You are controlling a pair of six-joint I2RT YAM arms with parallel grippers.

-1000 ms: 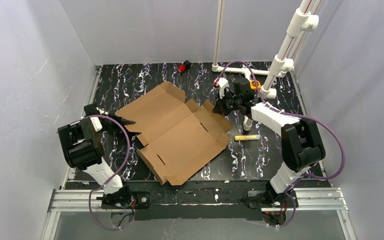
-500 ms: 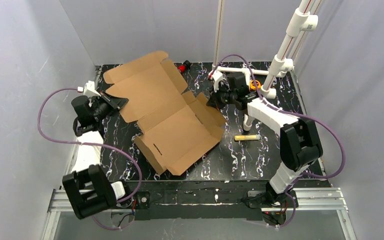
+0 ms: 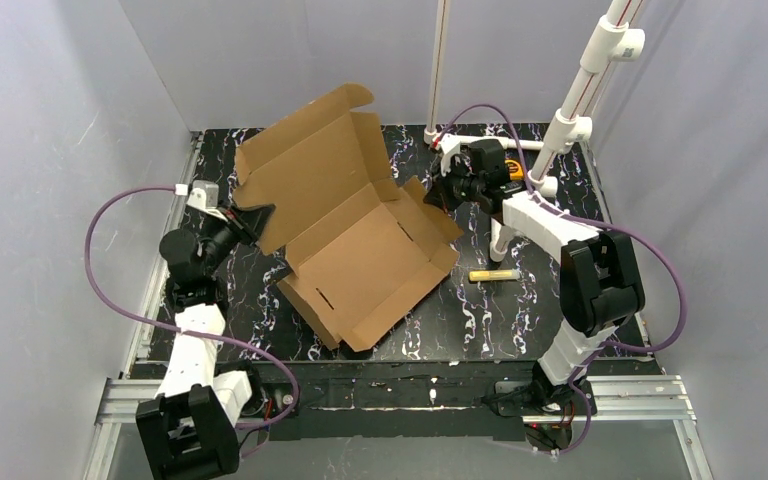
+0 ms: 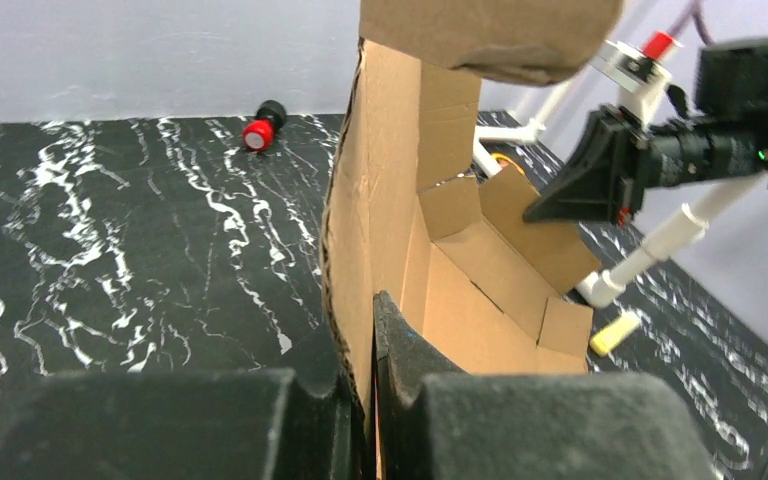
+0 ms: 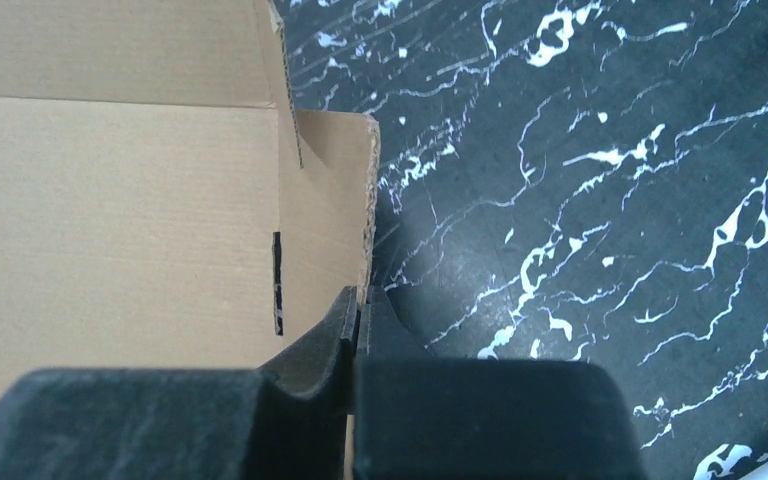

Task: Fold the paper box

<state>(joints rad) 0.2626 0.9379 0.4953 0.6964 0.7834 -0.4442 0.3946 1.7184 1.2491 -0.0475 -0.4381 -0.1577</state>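
The paper box (image 3: 365, 262) is a brown cardboard die-cut sheet in the middle of the table. Its large back panel (image 3: 310, 170) stands raised and tilted toward the rear wall. My left gripper (image 3: 250, 218) is shut on the left edge of that raised panel; the left wrist view shows the cardboard edge (image 4: 352, 250) pinched between the black fingers. My right gripper (image 3: 440, 192) is shut on the box's far right side flap (image 5: 335, 180), the flap's edge running down between its fingers. The box's base with its slots lies flat.
A yellow marker (image 3: 493, 274) lies right of the box. A red and black cap (image 4: 258, 128) sits on the black marbled table (image 3: 520, 310) near the back wall. White pipe frames (image 3: 570, 110) stand at the back right, close behind my right arm.
My left gripper has lifted the box's back panel from flat to steeply raised, and the arm stretched forward. My right gripper kept hold of the side flap and shifted slightly back.
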